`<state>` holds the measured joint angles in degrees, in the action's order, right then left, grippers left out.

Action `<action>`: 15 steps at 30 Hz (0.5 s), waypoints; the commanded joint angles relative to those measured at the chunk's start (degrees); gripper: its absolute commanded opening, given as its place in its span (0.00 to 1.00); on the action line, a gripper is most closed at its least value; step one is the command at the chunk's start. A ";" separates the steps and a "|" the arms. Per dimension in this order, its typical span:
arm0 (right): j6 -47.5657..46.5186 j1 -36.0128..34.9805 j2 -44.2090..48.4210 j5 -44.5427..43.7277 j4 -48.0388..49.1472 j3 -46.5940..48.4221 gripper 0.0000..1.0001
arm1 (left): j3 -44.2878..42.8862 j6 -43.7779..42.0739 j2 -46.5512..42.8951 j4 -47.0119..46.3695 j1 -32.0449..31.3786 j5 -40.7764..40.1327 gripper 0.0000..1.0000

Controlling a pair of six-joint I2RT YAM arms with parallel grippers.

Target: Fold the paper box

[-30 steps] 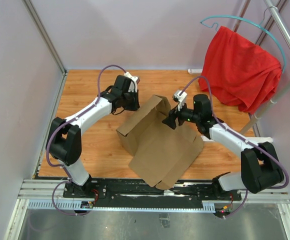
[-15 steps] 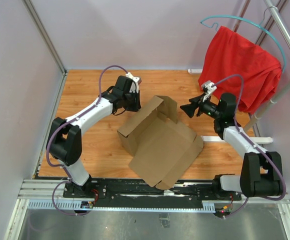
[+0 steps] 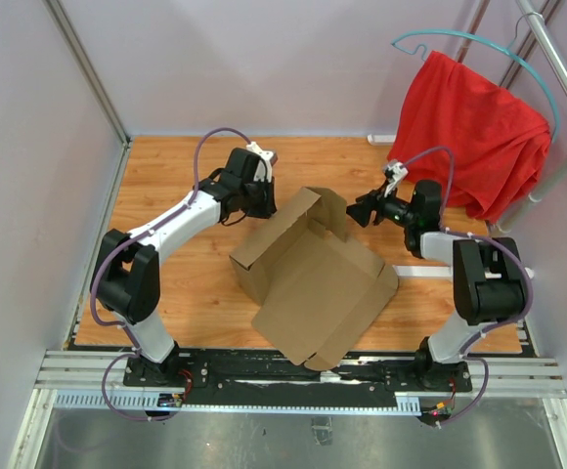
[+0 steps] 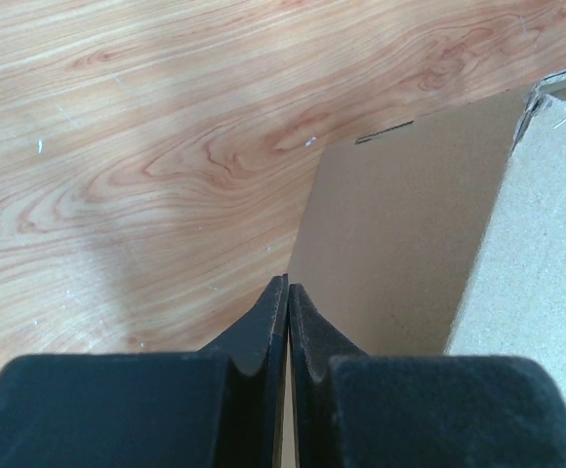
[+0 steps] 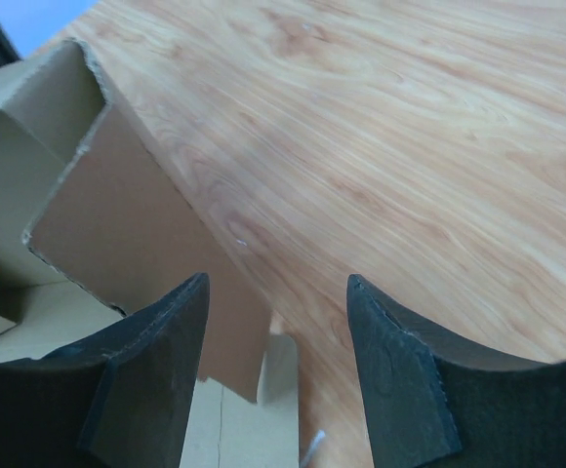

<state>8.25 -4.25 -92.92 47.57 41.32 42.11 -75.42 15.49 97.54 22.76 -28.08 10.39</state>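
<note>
The paper box (image 3: pixel 313 283) is brown cardboard, partly folded in the middle of the wooden table (image 3: pixel 166 166). Its back-left wall stands up and a flap rises at the far corner. My left gripper (image 3: pixel 267 208) sits at that wall's outer side. In the left wrist view it (image 4: pixel 289 285) is shut, with the edge of a brown panel (image 4: pixel 400 234) running into its tips. My right gripper (image 3: pixel 355 212) hovers just right of the far flap. In the right wrist view it (image 5: pixel 276 283) is open with nothing between its fingers, and the box's flap (image 5: pixel 117 224) lies to its left.
A red cloth (image 3: pixel 469 137) hangs on a teal hanger from a metal rack (image 3: pixel 557 68) at the back right. Purple walls (image 3: pixel 29 195) close in the left and back. A white strip (image 3: pixel 415 272) lies on the table right of the box.
My right gripper has shifted slightly right and farther back near the box's far flap, its arm folding in and its jaws narrowing a little. The left arm and the box have not moved.
</note>
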 commanded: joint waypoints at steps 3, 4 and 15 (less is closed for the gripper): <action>15.11 0.21 -8.42 16.18 31.30 0.80 0.59 | -0.27 -0.45 -1.72 -0.38 -0.84 0.75 0.07; 18.32 0.25 -10.04 17.44 35.47 1.03 0.59 | -0.32 -0.48 -1.77 -0.40 -0.92 0.73 0.07; 23.17 -0.93 -11.75 20.35 44.23 -3.31 0.57 | -0.83 -0.68 -2.23 1.09 -1.89 -1.07 0.07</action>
<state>31.97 -4.38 -106.34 65.32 81.76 40.60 -75.42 15.46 97.54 22.94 -29.36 9.89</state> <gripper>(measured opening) 0.572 0.073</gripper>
